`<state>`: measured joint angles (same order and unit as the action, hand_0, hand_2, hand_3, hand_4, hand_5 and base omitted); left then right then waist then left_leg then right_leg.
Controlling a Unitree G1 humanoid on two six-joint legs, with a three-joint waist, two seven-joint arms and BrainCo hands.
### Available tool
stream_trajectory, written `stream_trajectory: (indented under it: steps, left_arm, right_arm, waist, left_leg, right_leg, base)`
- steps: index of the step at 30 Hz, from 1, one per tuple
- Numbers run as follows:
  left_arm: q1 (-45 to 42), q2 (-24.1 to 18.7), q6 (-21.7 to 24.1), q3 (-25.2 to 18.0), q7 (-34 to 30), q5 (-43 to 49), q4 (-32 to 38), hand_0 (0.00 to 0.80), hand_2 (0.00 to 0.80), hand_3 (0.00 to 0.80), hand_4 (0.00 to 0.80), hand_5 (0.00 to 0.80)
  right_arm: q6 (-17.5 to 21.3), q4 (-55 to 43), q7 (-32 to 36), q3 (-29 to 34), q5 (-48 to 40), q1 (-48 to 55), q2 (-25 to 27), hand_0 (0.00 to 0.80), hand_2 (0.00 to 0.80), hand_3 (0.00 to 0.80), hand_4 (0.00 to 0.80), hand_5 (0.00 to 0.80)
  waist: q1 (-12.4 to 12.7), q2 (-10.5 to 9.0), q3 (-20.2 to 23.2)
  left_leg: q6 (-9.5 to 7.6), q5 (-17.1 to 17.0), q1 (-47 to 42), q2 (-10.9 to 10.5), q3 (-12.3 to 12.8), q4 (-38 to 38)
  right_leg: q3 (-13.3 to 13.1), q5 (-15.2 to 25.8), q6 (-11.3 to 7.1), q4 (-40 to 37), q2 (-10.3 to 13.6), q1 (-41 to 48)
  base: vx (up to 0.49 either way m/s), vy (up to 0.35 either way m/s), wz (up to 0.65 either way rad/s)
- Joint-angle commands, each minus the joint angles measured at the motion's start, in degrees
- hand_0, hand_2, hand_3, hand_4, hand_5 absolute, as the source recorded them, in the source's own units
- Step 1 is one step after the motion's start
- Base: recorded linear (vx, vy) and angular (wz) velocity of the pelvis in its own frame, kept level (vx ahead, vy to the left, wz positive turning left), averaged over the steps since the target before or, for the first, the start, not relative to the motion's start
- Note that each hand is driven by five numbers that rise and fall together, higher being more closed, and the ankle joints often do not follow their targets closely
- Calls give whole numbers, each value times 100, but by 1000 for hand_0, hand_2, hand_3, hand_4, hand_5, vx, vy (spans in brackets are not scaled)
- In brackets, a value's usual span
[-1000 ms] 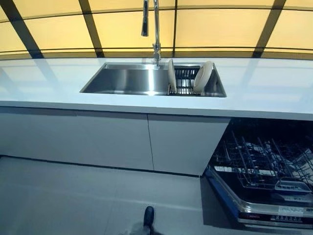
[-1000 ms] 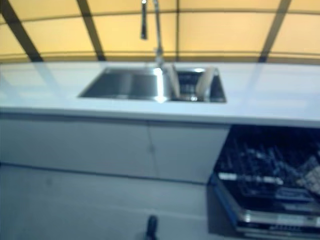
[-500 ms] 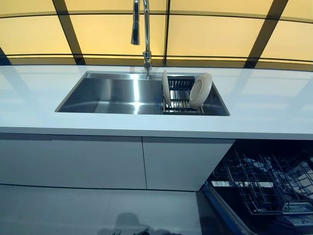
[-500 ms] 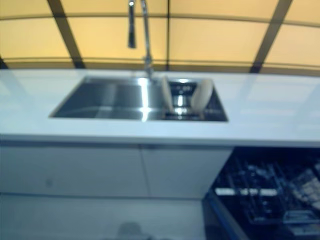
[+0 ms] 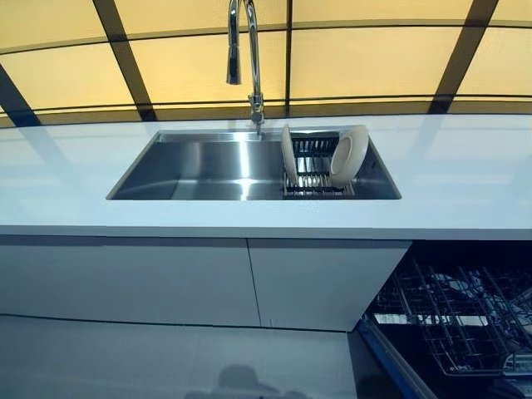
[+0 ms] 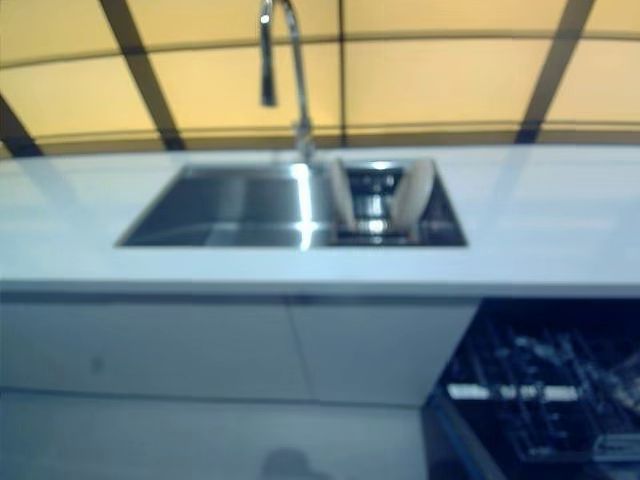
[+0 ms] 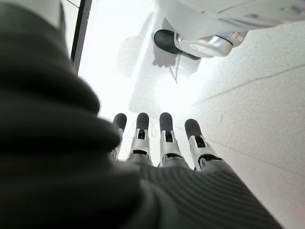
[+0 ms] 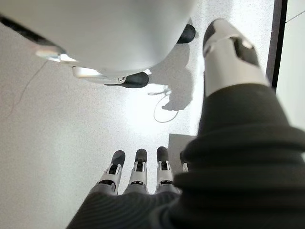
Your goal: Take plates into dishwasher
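Two cream plates stand on edge in a dark drying rack [image 5: 316,170] at the right end of the steel sink [image 5: 199,166]: one thin-on plate [image 5: 288,155] and one tilted plate [image 5: 349,155]. The open dishwasher [image 5: 453,320] with its wire lower rack shows at the lower right, under the counter. Neither hand appears in the eye views. My left hand [image 7: 162,143] and right hand [image 8: 138,176] each hang over the pale floor with straight fingers and hold nothing.
A tall faucet [image 5: 249,58] rises behind the sink. The white countertop [image 5: 465,183] runs the whole width, with white cabinet doors [image 5: 166,278] below it. Yellow panels with dark frames form the back wall.
The whole picture has shifted, so the camera has moved: counter and sink now look nearer and more centred, and less of the dishwasher shows. The plates have stayed in the rack.
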<state>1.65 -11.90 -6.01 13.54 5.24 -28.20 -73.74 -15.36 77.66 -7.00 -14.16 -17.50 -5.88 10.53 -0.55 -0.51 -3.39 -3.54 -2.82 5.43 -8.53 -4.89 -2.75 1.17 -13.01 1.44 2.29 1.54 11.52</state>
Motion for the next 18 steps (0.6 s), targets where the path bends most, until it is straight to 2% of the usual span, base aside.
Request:
stream_trajectory:
  steps: [1,3,4,5,6,7,9,10,11,12,14,17,18]
  left_arm:
    - [240,60,-36,83,-77,395,-198,0,0,0,0,0]
    - [264,22,-6,138,-83,400,-213,0,0,0,0,0]
    - [253,-22,-40,113,-85,456,-185,0,0,0,0,0]
    - [246,-43,-61,99,-80,495,-172,0,0,0,0,0]
    - [234,-96,-89,103,-60,522,-159,0,0,0,0,0]
    - [234,-145,-65,143,-79,480,-186,0,0,0,0,0]
    - [224,-181,-52,110,-137,473,-172,0,0,0,0,0]
    - [241,-203,-87,87,-169,501,-138,0,0,0,0,0]
    - [240,-203,-87,86,-169,501,-138,0,0,0,0,0]
    - [266,-185,-152,37,-189,522,-125,0,0,0,0,0]
    - [231,-91,-132,19,-179,428,-120,0,0,0,0,0]
    - [195,-4,-186,25,-351,769,-97,0,0,0,0,0]
    - [140,8,-219,61,-316,833,-60,0,0,0,0,0]
  right_arm:
    - [-16,-153,-196,201,-392,102,27,0,0,0,0,0]
    - [73,-168,-226,240,-442,130,50,0,0,0,0,0]
    - [94,-223,-217,283,-383,164,97,0,0,0,0,0]
    - [97,-234,-201,278,-357,174,115,0,0,0,0,0]
    - [121,-211,-130,238,-337,184,170,0,0,0,0,0]
    - [199,-161,-79,205,-321,201,202,0,0,0,0,0]
    - [360,-89,72,127,-29,195,244,0,0,0,0,0]
    - [431,-44,83,61,124,179,259,0,0,0,0,0]
    - [432,-42,83,61,124,178,259,0,0,0,0,0]
    - [444,-47,105,-86,612,106,291,0,0,0,0,0]
    - [467,-58,323,-280,1003,41,335,0,0,0,0,0]
    - [661,-254,833,-498,1448,-15,385,0,0,0,0,0]
    - [825,-602,1266,-739,2017,-51,443,0,0,0,0,0]
  waist:
    - [77,6,46]
    - [5,16,16]
    - [-63,48,-69]
    - [-92,96,-127]
    - [-146,250,-234]
    - [-166,355,-288]
    - [-149,432,-317]
    - [-163,413,-330]
    - [-163,415,-331]
    - [-154,349,-285]
    - [-111,273,-177]
    - [-28,169,-81]
    - [16,95,-28]
  left_leg:
    - [-422,575,-38,-121,-133,-166]
    - [-525,580,-230,-256,-122,13]
    - [-514,529,-415,-274,-12,134]
    - [-485,493,-529,-230,14,200]
    - [-367,324,-731,-77,33,404]
    - [-298,264,-811,21,-21,457]
    - [-244,302,-896,154,-17,436]
    - [-254,388,-910,134,-70,362]
    - [-253,391,-911,137,-69,359]
    - [-265,562,-913,129,-194,182]
    - [-230,587,-972,122,-220,158]
    - [-220,590,-1069,146,-195,221]
    - [-196,588,-1107,164,-191,287]
  right_leg:
    - [377,1345,-461,1960,493,-363]
    - [329,1805,-508,3313,754,-1077]
    - [178,1938,-476,4067,722,-1664]
    - [127,1956,-446,4071,625,-1912]
    - [73,1742,-358,3647,307,-2342]
    - [103,1554,-301,2926,137,-2378]
    - [52,1699,-324,1170,-132,-2254]
    - [-145,1847,-365,952,-263,-2392]
    - [-145,1851,-364,946,-265,-2387]
    - [-249,1500,-237,680,-396,-2087]
    - [-189,1452,-162,310,-426,-1642]
    - [-94,1423,-128,-12,-402,-1175]
    - [-53,1401,-146,-139,-369,-1009]
  base:
    - [178,192,-7]
    - [104,190,-10]
    - [50,139,-9]
    - [25,83,-16]
    - [29,-6,-15]
    - [52,-60,-12]
    - [77,-161,11]
    - [51,-146,10]
    - [150,-192,5]
    - [212,-183,13]
    - [251,-178,24]
    - [198,-104,36]
    - [167,-94,40]
